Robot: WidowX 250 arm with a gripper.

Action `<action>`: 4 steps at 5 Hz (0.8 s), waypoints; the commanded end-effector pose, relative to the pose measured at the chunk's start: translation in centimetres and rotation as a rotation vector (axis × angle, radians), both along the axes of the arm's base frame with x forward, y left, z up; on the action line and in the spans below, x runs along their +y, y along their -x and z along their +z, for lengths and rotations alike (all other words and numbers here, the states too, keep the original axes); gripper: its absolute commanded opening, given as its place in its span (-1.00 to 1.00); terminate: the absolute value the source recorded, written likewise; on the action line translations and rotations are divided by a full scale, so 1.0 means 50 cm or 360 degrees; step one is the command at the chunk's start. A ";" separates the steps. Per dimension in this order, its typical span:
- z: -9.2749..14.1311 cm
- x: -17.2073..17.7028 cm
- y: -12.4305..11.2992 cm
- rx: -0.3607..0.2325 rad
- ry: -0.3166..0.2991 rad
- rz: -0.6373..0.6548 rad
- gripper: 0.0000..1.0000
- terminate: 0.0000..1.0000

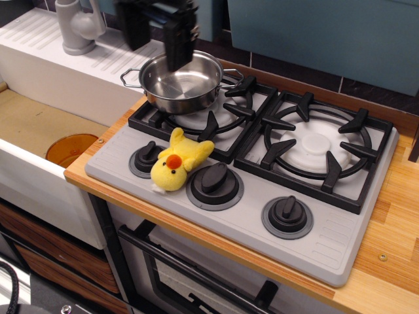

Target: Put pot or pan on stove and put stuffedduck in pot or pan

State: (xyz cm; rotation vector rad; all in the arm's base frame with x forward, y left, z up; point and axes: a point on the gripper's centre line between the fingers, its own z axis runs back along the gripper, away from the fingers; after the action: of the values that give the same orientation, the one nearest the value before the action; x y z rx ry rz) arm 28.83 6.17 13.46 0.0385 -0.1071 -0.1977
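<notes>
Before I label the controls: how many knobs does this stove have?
3, all along the front panel of the stove: left knob beside the stuffed duck, middle knob, right knob. None appears hidden.

Countertop: a light wooden counter (386, 248) runs from 9 o'clock round to 4 o'clock.
Back wall: dark tiles (327, 78) beneath teal panels (327, 33), from 12 to 2 o'clock.
Sink: a white basin (39, 131) at 9 o'clock holds an orange round object (71, 148).
Faucet: a grey tap (78, 25) stands at 11 o'clock on a ribbed white drainboard (39, 39).
Below: an oven door with a black bar handle (190, 268) at 6 o'clock; wooden drawer fronts (46, 255) at 8 o'clock.
</notes>
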 end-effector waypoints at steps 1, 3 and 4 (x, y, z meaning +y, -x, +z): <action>-0.022 0.000 0.037 -0.0180 0.0026 -0.0002 1.00 -1.00; -0.087 -0.014 0.058 -0.0270 0.0053 0.0016 1.00 -1.00; -0.114 -0.022 0.055 -0.0314 0.0065 0.0002 1.00 -1.00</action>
State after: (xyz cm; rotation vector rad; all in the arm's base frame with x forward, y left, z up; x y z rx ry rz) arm 25.22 5.00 6.97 0.0036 -0.2822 -0.1832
